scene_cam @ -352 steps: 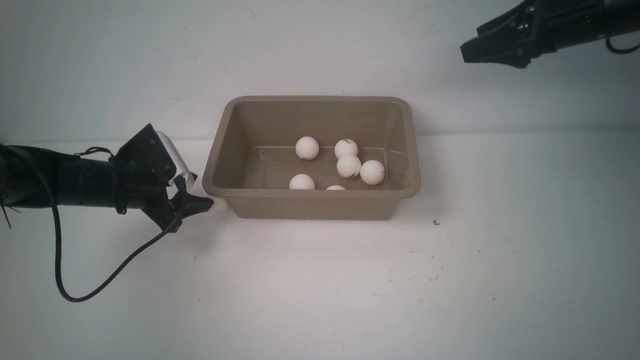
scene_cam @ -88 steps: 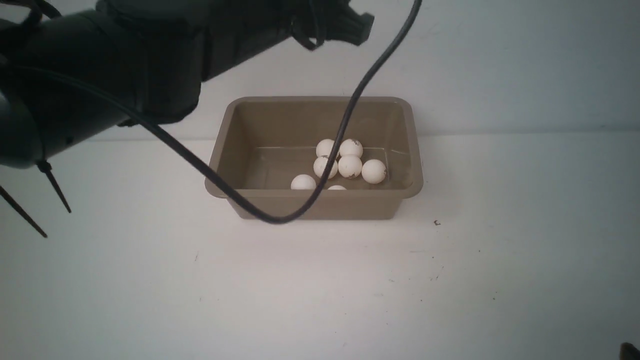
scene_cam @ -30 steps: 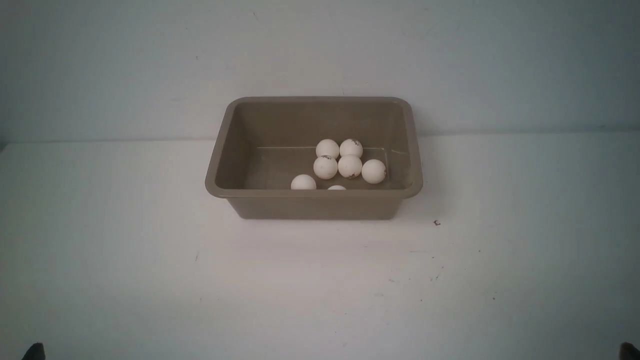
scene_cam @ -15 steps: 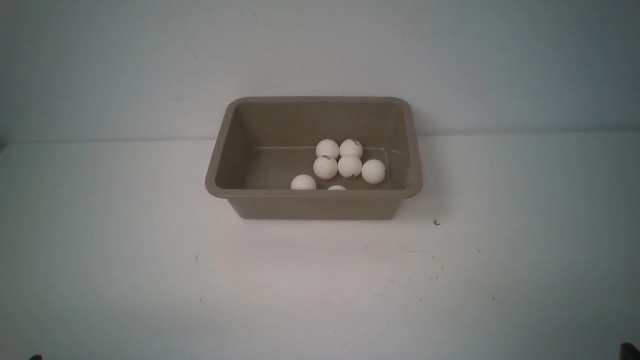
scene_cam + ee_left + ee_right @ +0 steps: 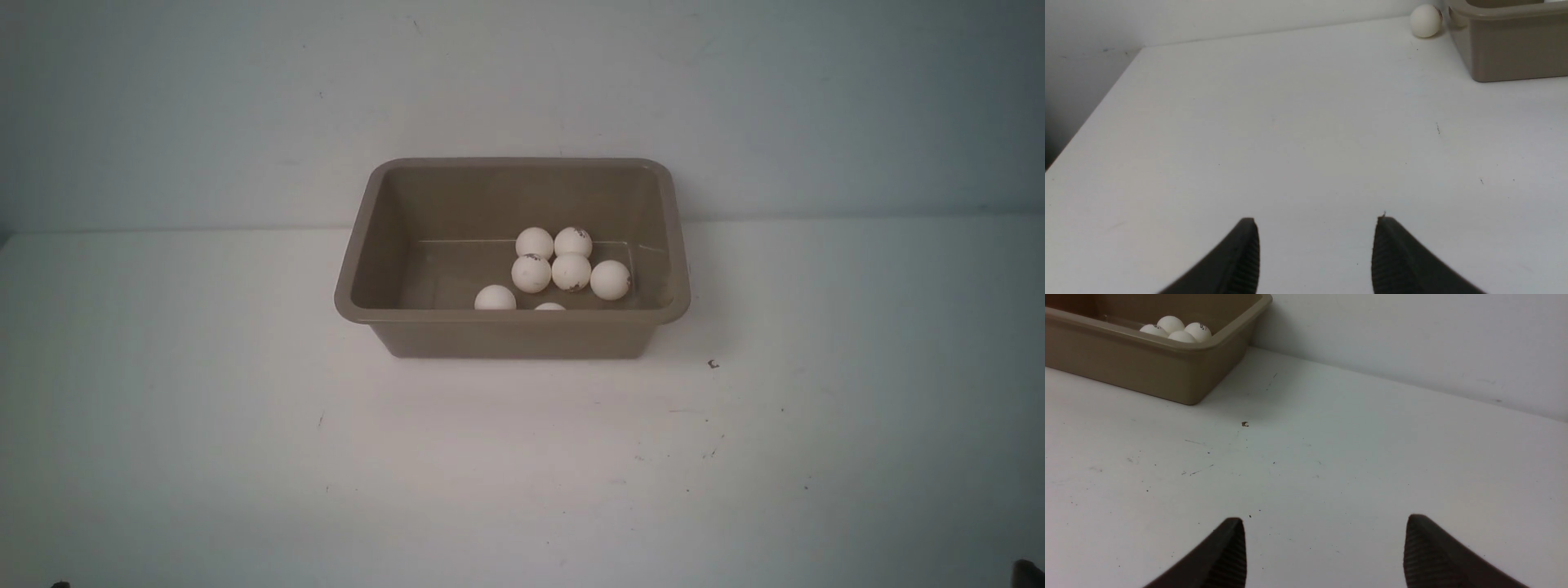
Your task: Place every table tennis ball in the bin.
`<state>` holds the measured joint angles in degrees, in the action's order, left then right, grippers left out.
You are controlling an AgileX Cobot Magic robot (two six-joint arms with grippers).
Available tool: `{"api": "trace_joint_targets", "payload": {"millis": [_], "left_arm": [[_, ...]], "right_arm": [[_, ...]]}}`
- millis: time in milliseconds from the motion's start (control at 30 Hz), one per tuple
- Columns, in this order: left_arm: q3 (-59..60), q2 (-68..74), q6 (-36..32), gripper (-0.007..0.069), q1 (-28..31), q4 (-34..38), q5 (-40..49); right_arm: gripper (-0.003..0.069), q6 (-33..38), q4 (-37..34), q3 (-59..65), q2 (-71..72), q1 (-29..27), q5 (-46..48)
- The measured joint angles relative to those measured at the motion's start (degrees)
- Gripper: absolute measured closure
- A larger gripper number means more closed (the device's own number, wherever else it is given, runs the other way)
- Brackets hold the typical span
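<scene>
Taupe plastic bin (image 5: 514, 336): a rectangular tub with rounded corners and a flared rim, standing upright on the counter toward the far side, close to the wall.
White counter (image 5: 522, 474): matte, scuffed with small dark flecks – one dark speck (image 5: 713, 364) lies just off the bin's near right corner.
Wall (image 5: 245, 106): pale grey, meeting the counter behind the bin.
Table tennis balls (image 5: 571, 271) in the bin: seven white ones show on its floor in the front view. Four sit bunched in a tight square right of centre, a fifth is just to their right, and two more lie against the near wall, half hidden by the rim. Some carry a small dark printed mark.
Loose table tennis ball (image 5: 1426, 21): seen only in the left wrist view – on the counter outside the bin, just beside its outer wall near a corner. A pale shape under the rim next to it is too unclear to name.
Left hand (image 5: 1316, 220): low over bare counter, well apart from the bin. Its two dark ribbed fingers stand apart with nothing between them.
Right hand (image 5: 1325, 518): over the counter on the right, well apart from the bin. Its fingers are spread wide and hold nothing.
Front view of the arms: only dark slivers at the two near corners.
</scene>
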<state>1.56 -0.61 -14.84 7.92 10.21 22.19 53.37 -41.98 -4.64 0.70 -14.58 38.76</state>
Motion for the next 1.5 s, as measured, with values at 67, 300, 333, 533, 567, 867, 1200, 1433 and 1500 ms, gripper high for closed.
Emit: {"api": "trace_joint_targets", "payload": {"millis": [67, 300, 333, 533, 567, 867, 1200, 1433, 1500], "left_arm": [[0.0, 0.0, 0.0, 0.0283, 0.0, 0.0, 0.0], [0.0, 0.0, 0.0, 0.0283, 0.0, 0.0, 0.0], [0.0, 0.0, 0.0, 0.0283, 0.0, 0.0, 0.0], [0.0, 0.0, 0.0, 0.0283, 0.0, 0.0, 0.0], [0.0, 0.0, 0.0, 0.0283, 0.0, 0.0, 0.0], [0.0, 0.0, 0.0, 0.0283, 0.0, 0.0, 0.0], [0.0, 0.0, 0.0, 0.0283, 0.0, 0.0, 0.0], [0.0, 0.0, 0.0, 0.0283, 0.0, 0.0, 0.0], [0.0, 0.0, 0.0, 0.0283, 0.0, 0.0, 0.0]], "right_arm": [[0.0186, 0.0, 0.0, 0.0, 0.0, 0.0, 0.0], [0.0186, 0.0, 0.0, 0.0, 0.0, 0.0, 0.0], [0.0186, 0.0, 0.0, 0.0, 0.0, 0.0, 0.0], [0.0186, 0.0, 0.0, 0.0, 0.0, 0.0, 0.0], [0.0186, 0.0, 0.0, 0.1, 0.0, 0.0, 0.0], [0.0186, 0.0, 0.7, 0.0, 0.0, 0.0, 0.1], [0.0186, -5.4, 4.2, -6.6, -2.6, 9.6, 1.8], [0.0186, -9.8, 8.8, -6.0, -4.9, 13.8, -4.1], [0.0186, -13.5, 12.3, -4.2, -6.4, 14.8, -10.5]]}}
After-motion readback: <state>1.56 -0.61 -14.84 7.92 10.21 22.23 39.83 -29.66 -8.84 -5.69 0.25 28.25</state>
